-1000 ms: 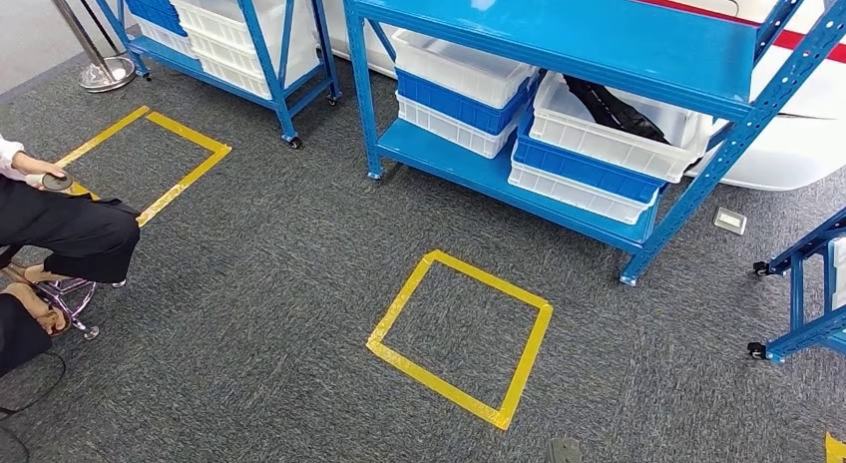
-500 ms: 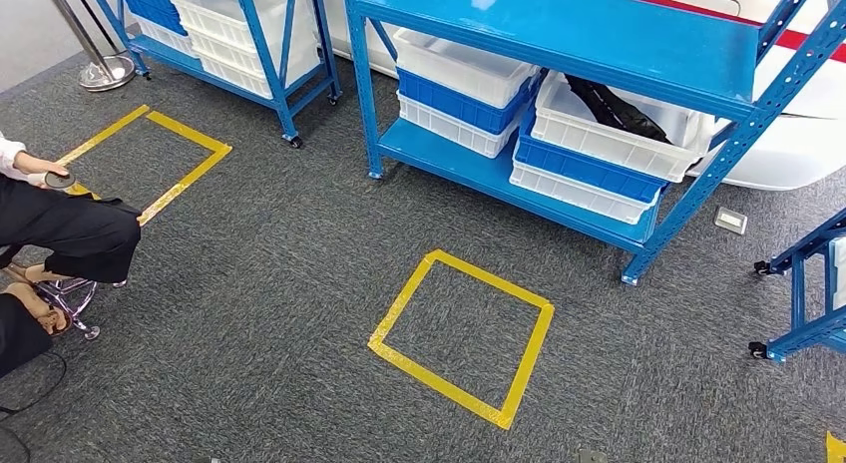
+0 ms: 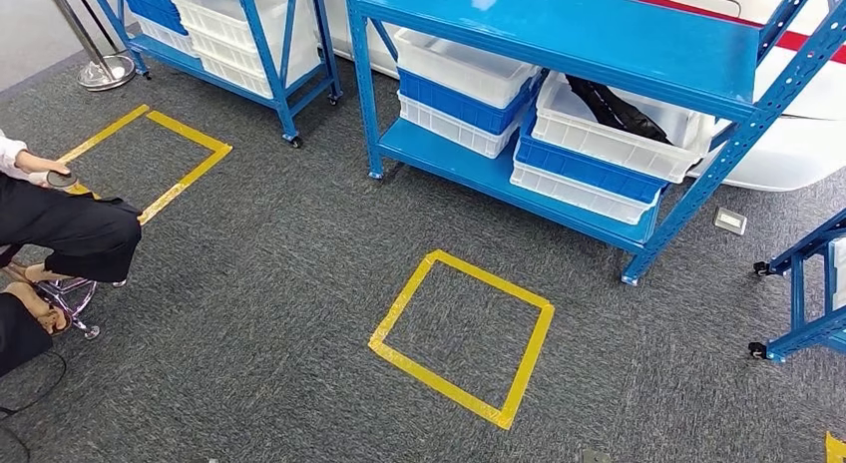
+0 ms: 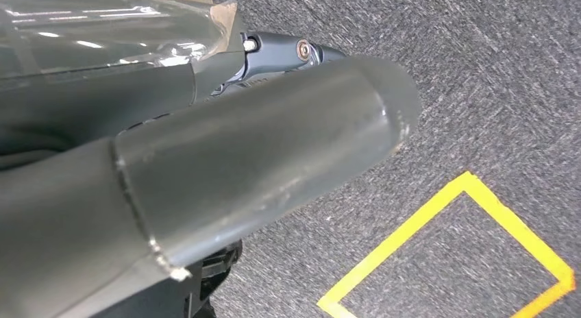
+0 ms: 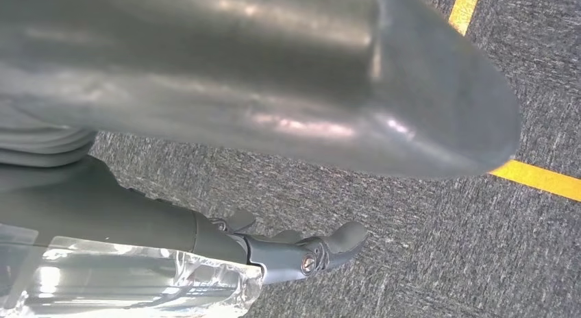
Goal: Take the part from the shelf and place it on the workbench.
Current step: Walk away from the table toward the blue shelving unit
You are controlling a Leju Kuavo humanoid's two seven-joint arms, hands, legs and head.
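While both silver arms hung low beside the robot's body, the left hand (image 4: 226, 160) showed in its wrist view as a thick grey thumb with darker fingers half hidden behind it, over grey carpet; it held nothing visible, but whether its fingers lay apart or curled together could not be told. The right hand (image 5: 288, 194) showed likewise in its own wrist view, its thumb crossing the frame and darker fingers (image 5: 322, 246) stretched loosely below, nothing gripped, the spread unclear.

Outward from the hands, a yellow tape square on the grey carpet (image 3: 461, 335) lay just ahead on the floor. Beyond it stood the blue metal shelf (image 3: 559, 34), well apart from both hands. On its lower level sat stacked white and blue plastic crates, and in the top white crate of the right-hand stack (image 3: 609, 139) lay the long black part (image 3: 614, 109).

The part lay ahead and to the robot's right, so the right hand seemed the nearer. Its long axis ran diagonally, from the crate's far left corner toward the near right, one end partly under the upper blue shelf board. A reach would probably have to go in beneath that board. A seated person in dark trousers (image 3: 70, 233) waited at the left.
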